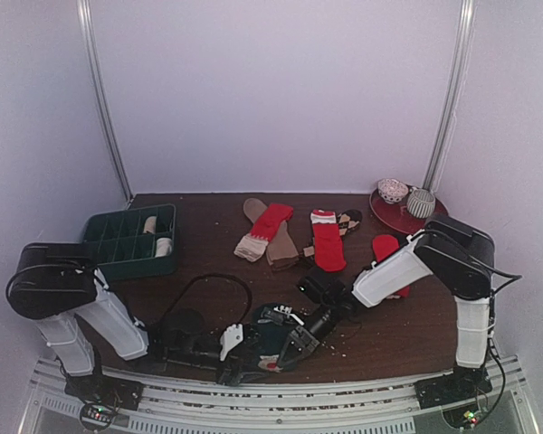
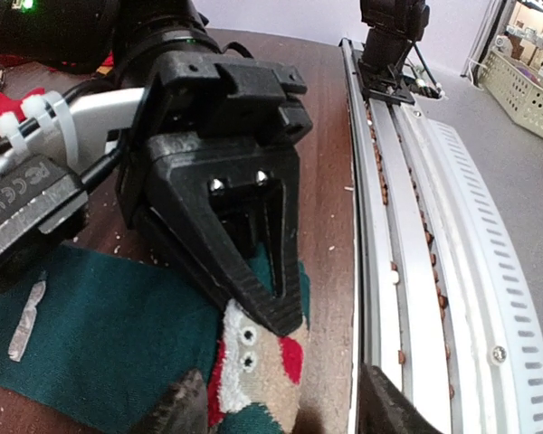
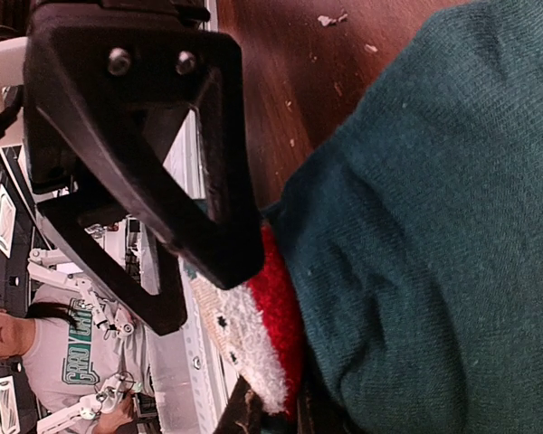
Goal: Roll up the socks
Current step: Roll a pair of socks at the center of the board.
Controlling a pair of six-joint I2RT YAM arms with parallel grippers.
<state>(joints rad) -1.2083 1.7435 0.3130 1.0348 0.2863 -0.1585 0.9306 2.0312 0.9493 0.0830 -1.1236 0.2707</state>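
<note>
The teal sock [image 2: 100,344] is matt knitted cloth, finely ribbed, turning fluffy white and red at the edge nearest the rail [image 2: 434,235]. That rail, beside the sock, is pale brushed metal with a dull shine. Under the sock the table [image 2: 330,136] is dark wood, smooth with a slight sheen. Over the sock the right gripper [image 2: 271,315] is matt black plastic, faintly ridged, set with two shiny metal screws [image 2: 217,184]. Far behind the sock the tray [image 1: 118,258] looks like dull green plastic.
</note>
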